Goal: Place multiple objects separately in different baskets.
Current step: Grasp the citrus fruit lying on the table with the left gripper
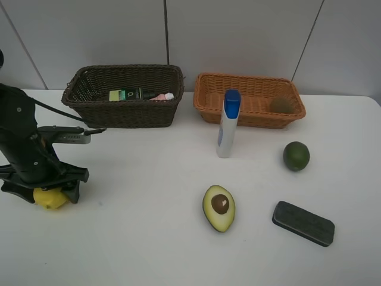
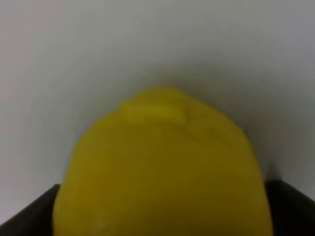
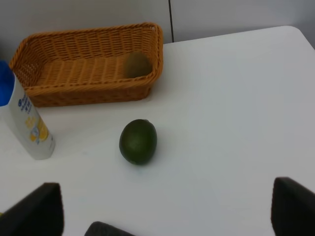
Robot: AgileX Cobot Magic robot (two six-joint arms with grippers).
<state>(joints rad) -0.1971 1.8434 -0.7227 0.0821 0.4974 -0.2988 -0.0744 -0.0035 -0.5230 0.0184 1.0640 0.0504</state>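
while the left gripper [image 1: 50,192] sits low at the table's [image 1: 149,202] left edge, lemon [image 1: 50,199] resting between its spread fingers [image 2: 24,216], right gripper [image 3: 162,211] gaping too, lime [image 3: 139,141] just ahead

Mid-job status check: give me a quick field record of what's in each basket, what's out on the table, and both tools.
Dark brown basket: green pump bottle and pink bottle, both lying down
Orange basket: kiwi at its right end
On table: white blue-capped bottle upright, lime, halved avocado cut side up, dark block, lemon
Left tool: open, astride the lemon near the table's left edge; contact unclear
Right tool: open, nothing between its fingers
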